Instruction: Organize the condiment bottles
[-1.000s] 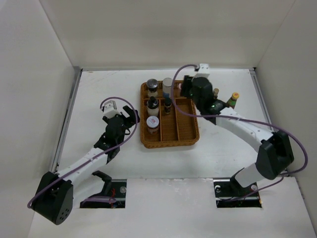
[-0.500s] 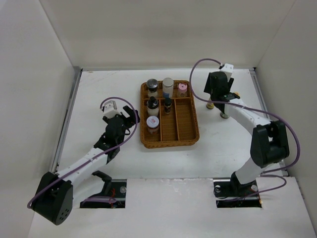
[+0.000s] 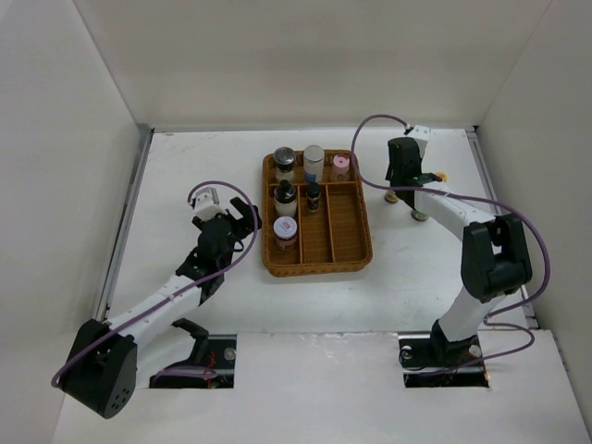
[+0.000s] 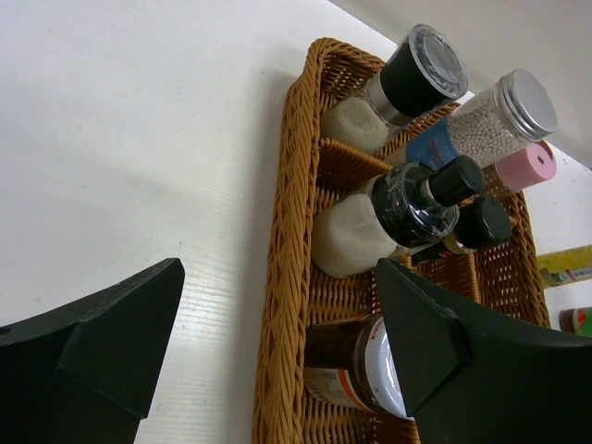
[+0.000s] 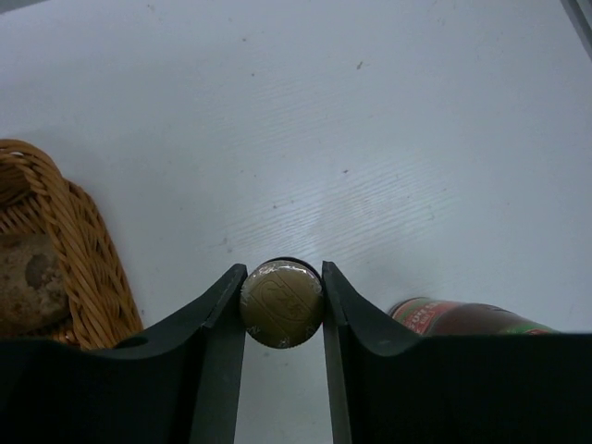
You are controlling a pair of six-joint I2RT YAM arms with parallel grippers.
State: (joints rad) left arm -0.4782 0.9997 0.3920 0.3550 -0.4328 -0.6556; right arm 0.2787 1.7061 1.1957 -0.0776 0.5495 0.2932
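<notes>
My right gripper (image 3: pixel 399 188) points down at the table right of the wicker tray (image 3: pixel 363 252). In the right wrist view its fingers (image 5: pixel 218 324) press both sides of the olive-gold cap of a slim bottle (image 5: pixel 282 302), whose foot shows in the top view (image 3: pixel 392 196). A green-red bottle (image 5: pixel 462 317) is just to its right, with a yellow cap (image 3: pixel 441 176). My left gripper (image 3: pixel 235 218) is open and empty, left of the tray. In the tray stand a dark-lidded jar (image 4: pixel 416 72), a grey-lidded bottle (image 4: pixel 504 109), a pink-lidded jar (image 4: pixel 527 166), a grinder (image 4: pixel 407 208), a small dark bottle (image 4: pixel 481 222) and a white-lidded brown jar (image 4: pixel 356 365).
The tray's right-hand lane holds nothing in front of the pink-lidded jar. White walls close in the table on three sides. The tray's corner shows at the left of the right wrist view (image 5: pixel 83 245).
My right arm swung from above the tray's back right corner to the bottles on the table and now has its fingers around the olive-capped bottle. The left arm has not moved.
</notes>
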